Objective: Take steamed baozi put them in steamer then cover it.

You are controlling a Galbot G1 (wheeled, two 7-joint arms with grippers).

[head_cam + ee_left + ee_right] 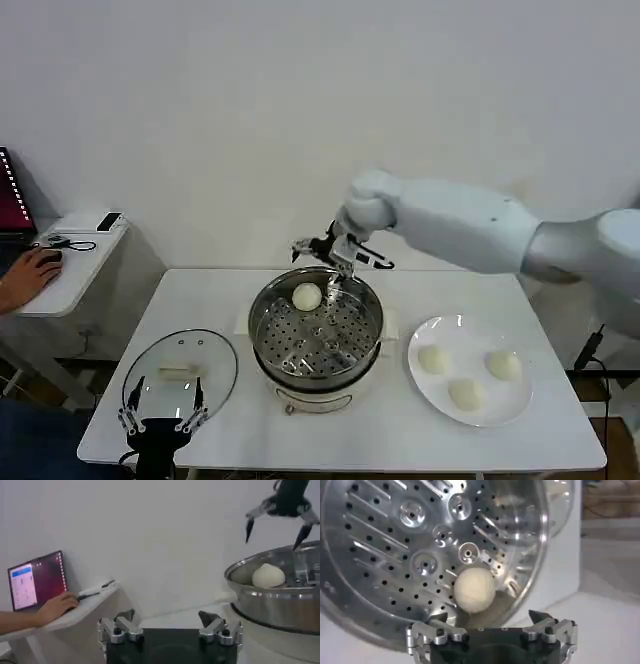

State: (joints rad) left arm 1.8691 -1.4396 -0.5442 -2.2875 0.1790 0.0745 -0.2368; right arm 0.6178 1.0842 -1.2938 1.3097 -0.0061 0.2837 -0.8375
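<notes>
Right tool (333, 262) hangs open and empty just above 1 baozi (306, 296) in the steamer (270, 318); left tool (162, 415), open, idles near the cover (215, 362).

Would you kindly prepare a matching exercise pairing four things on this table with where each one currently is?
Things:
1. Clear glass lid with pale handle
2. Single cream-white round bun
3. Flat white plate
4. Right end effector

Places:
A. Holding three buns, on the table's right side
B. Open, above the far rim of the shiny steel steamer
C. Flat on the table's left side, just beyond the open left end effector
D. On the perforated tray inside the steamer

Pairs: 1-C, 2-D, 3-A, 4-B
</notes>
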